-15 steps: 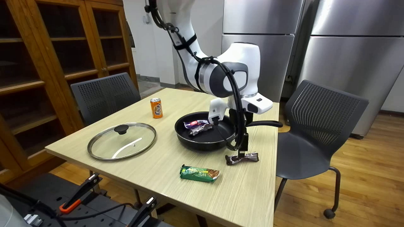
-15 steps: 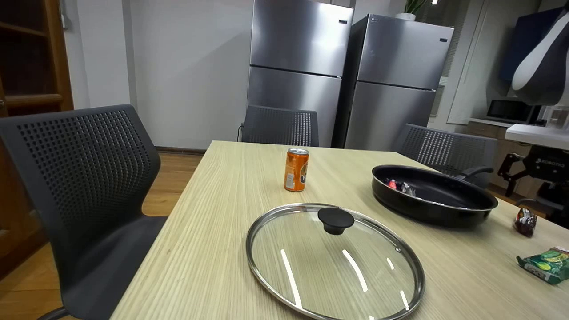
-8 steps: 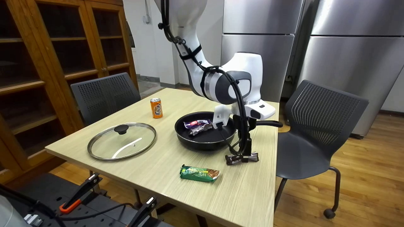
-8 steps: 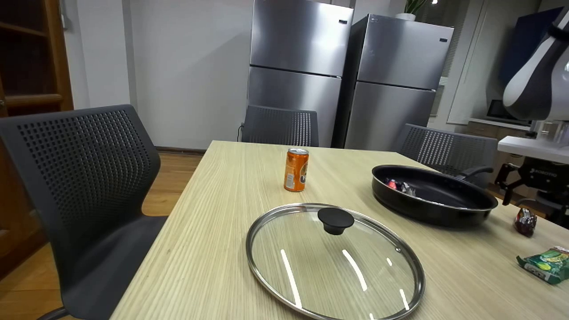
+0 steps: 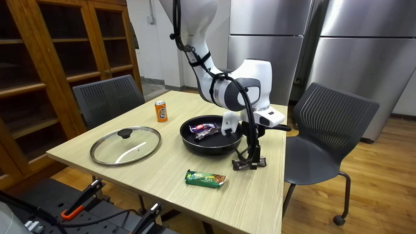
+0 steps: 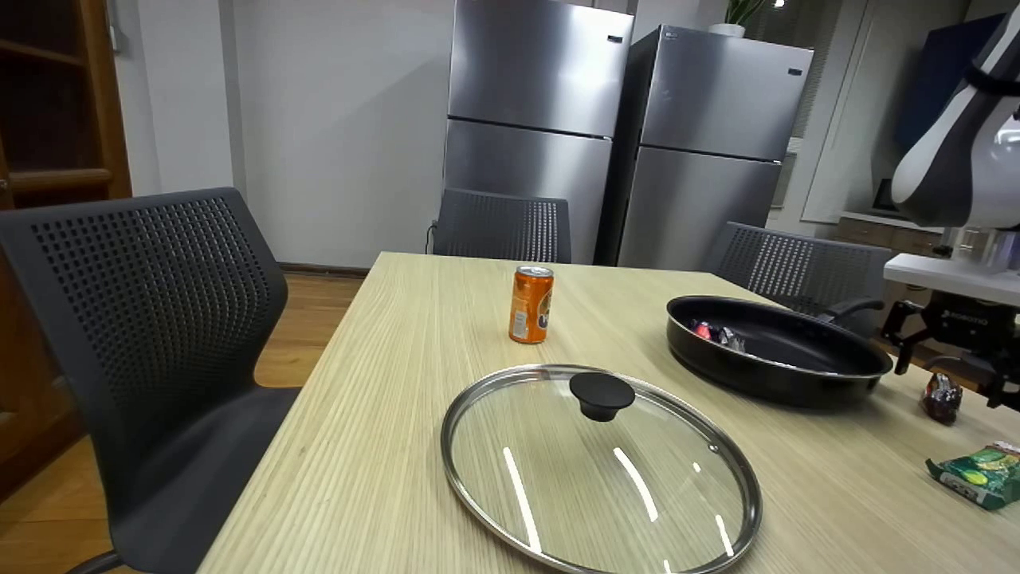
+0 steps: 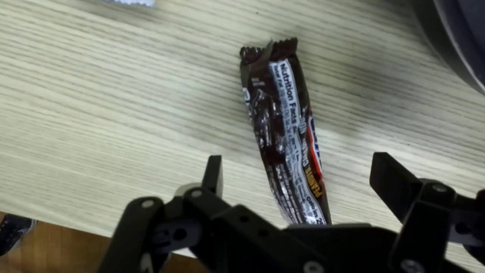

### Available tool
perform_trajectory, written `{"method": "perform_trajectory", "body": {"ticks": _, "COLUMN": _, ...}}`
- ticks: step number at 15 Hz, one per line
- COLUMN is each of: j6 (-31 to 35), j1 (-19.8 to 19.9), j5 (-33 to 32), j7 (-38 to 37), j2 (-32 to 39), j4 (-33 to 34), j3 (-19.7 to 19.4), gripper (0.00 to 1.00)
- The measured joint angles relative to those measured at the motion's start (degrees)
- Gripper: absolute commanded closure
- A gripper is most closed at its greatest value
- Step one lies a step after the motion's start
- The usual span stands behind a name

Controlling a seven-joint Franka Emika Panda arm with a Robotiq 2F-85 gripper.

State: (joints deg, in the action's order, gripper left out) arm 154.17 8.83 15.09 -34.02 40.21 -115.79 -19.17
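A dark brown wrapped candy bar (image 7: pixel 280 132) lies on the table; it also shows in both exterior views (image 5: pixel 240 165) (image 6: pixel 942 399). My gripper (image 7: pixel 299 167) is open above it, one finger on each side with a gap to the bar. The bar's near end is hidden behind the gripper's body. In the exterior views the gripper (image 5: pixel 254 165) (image 6: pixel 954 383) is low, fingertips near table height. A black pan (image 5: pixel 211 149) stands beside the bar, holding a purple wrapper (image 5: pixel 204 126) and a brown-silver one (image 5: pixel 207 133). A green packet (image 5: pixel 205 179) lies in front.
A glass lid with a black knob (image 5: pixel 124 133) lies on the table (image 5: pixel 182 201). An orange can (image 5: pixel 161 112) stands behind it. The pan's handle (image 5: pixel 278 127) points toward a dark chair (image 5: pixel 320 156). Another chair (image 5: pixel 109 100) stands at the far side.
My gripper has moved down to the candy bar, shifting slightly right in an exterior view. It stays open. The bar, pan, packet, lid and can have not moved.
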Motion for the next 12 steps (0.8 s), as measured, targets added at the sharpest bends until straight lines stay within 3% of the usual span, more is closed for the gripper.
{"method": "perform_trajectory", "body": {"ticks": 1, "j6": -0.04, "j1": 0.06, "j5": 0.24, "j7": 0.0, "j2": 0.26, "j4": 0.28, "j3": 0.03, "gripper": 0.25}}
{"method": "perform_trajectory", "body": {"ticks": 3, "j6": -0.08, "j1": 0.15, "j5": 0.63, "j7": 0.0, "j2": 0.74, "j4": 0.74, "j3": 0.08, "gripper": 0.32}}
{"method": "perform_trajectory", "body": {"ticks": 10, "j6": -0.1, "j1": 0.27, "j5": 0.72, "j7": 0.0, "j2": 1.16, "j4": 1.52, "j3": 0.16, "gripper": 0.89}}
{"method": "perform_trajectory", "body": {"ticks": 12, "j6": -0.1, "j1": 0.27, "j5": 0.72, "j7": 0.0, "j2": 1.16, "j4": 1.7, "j3": 0.15, "gripper": 1.0}}
